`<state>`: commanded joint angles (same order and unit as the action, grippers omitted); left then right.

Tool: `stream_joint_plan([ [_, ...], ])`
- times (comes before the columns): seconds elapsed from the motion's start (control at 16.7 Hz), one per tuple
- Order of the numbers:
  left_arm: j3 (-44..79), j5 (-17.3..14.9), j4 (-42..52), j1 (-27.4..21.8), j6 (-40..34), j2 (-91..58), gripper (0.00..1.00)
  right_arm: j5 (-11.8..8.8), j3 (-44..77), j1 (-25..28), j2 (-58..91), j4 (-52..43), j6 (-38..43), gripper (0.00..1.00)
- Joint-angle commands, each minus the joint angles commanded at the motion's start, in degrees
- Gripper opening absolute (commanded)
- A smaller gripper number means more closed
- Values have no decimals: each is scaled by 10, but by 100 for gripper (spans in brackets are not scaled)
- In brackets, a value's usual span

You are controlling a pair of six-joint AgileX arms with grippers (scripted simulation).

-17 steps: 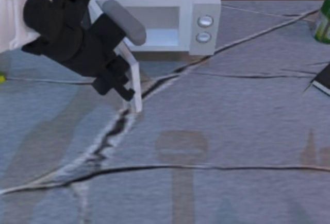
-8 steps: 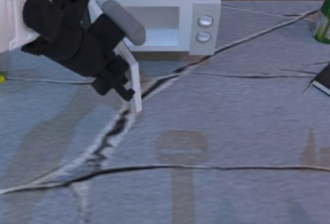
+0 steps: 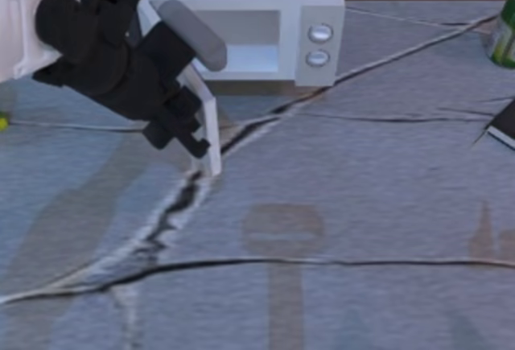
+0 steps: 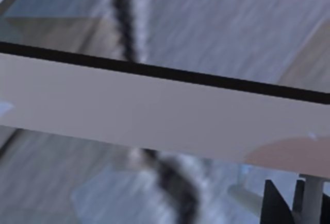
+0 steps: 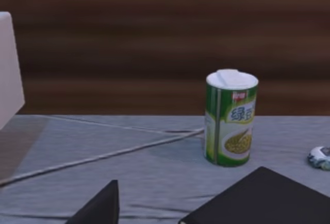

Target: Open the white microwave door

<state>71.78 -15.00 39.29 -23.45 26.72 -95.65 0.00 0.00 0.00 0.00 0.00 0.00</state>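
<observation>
The door point(image 3: 211, 129) is swung well out from the white microwave point(image 3: 265, 20) at the table's far edge, its handle pinched in the left gripper point(image 3: 195, 142) so the cavity is exposed.

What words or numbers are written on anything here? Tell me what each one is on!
"绿" and part of a second character: large green characters on the green cylindrical can with a white lid.
Small red brand patch above them on the can: too small to read.
White microwave with two round silver knobs: no writing shows.
</observation>
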Motion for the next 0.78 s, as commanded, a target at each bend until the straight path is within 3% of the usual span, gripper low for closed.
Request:
stream_joint_plan([
  [0.48,-4,-44,33,44,103,6,0,0,0,0,0,0,0,100],
  [0.78,-4,-46,34,46,107,7,0,0,0,0,0,0,0,100],
])
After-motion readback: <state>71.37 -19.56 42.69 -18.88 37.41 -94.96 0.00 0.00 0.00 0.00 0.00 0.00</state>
